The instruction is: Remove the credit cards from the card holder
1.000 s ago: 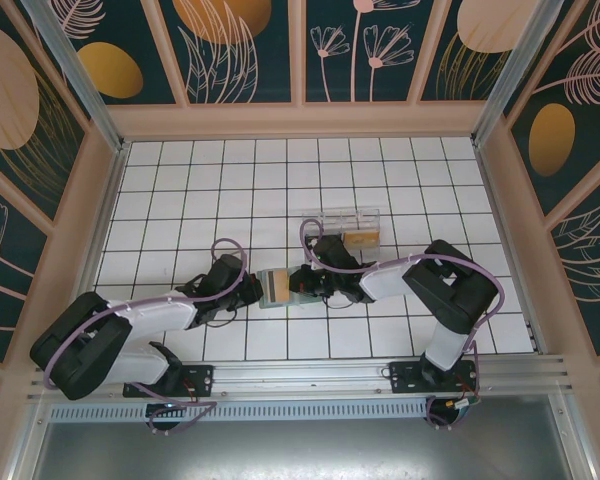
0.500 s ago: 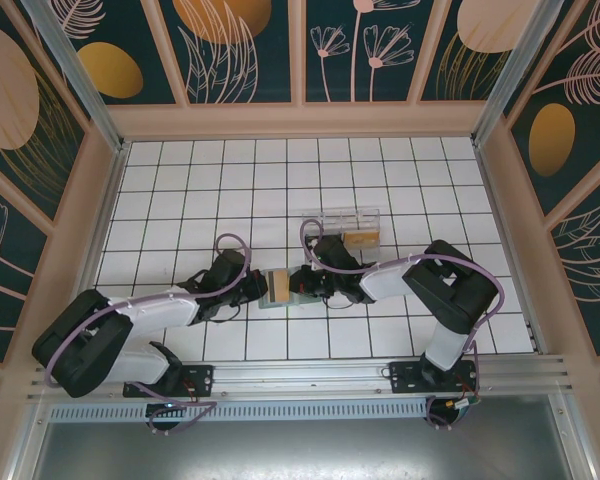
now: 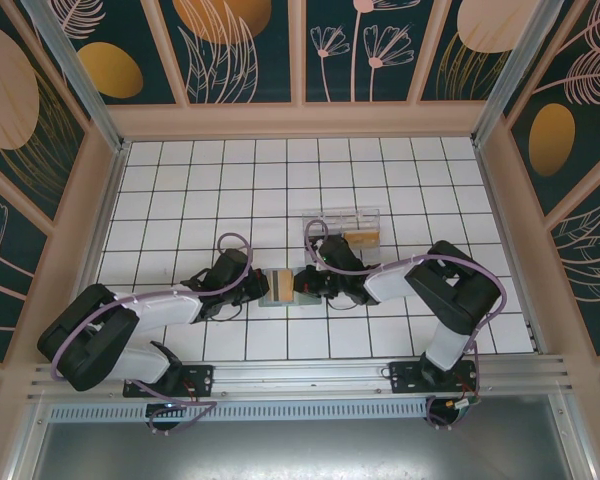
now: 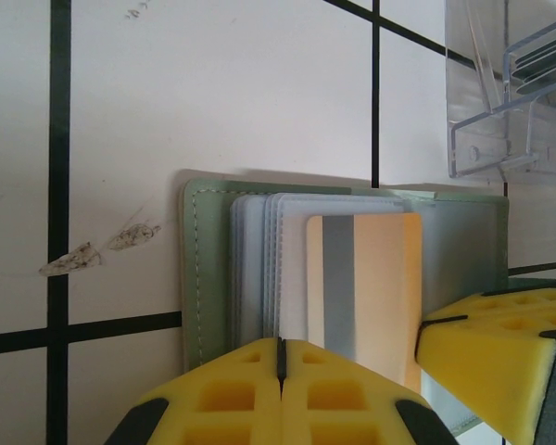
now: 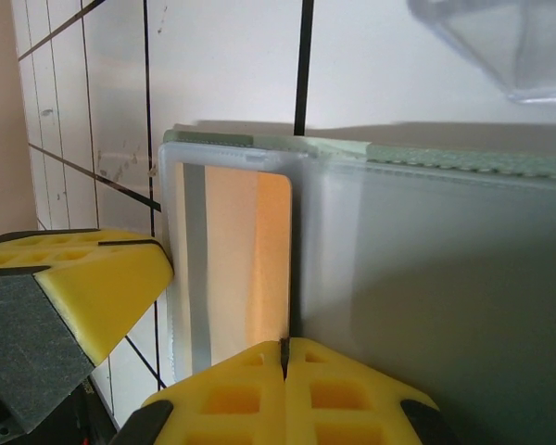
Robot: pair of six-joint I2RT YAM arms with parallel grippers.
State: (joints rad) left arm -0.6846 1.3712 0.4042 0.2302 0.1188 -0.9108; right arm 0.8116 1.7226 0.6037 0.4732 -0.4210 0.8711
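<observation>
White-tiled table (image 3: 180, 200), black grid lines, decorated walls around it: that is my workspace. Lying open on it between the two arms is the card holder (image 4: 207, 269). It is grey-green, with its stitched panel flat and a fan of frosted sleeves (image 4: 255, 269) stacked on top. One of the credit cards (image 4: 363, 287), orange with a grey stripe, sits in the uppermost sleeve. I can't tell whether the other sleeves are loaded.

My left gripper (image 4: 280, 371) has its yellow pads (image 4: 213, 399) pressed together at the holder's near edge. If a sleeve edge is caught between them, it is hidden from me. The right gripper (image 5: 284, 357) is likewise clenched. Its seam meets the line where the orange card borders a translucent leaf (image 5: 426, 306), and I can't see whether it nips anything.

As I judge it, the step in hand is starting that card out of its sleeve. I'd pin the soft holder with one arm and part the other's jaws. Then I'd take only the card's free edge and draw it flat along the sleeve's mouth. Catching the plastic as well would likely drag the whole booklet.

Near the holder, farther from the arm bases, stands a clear plastic box (image 3: 340, 222) with a tan item (image 3: 361, 239) at one end. Thin flat edges show through its wall in the left wrist view, and I can't say what they are.
</observation>
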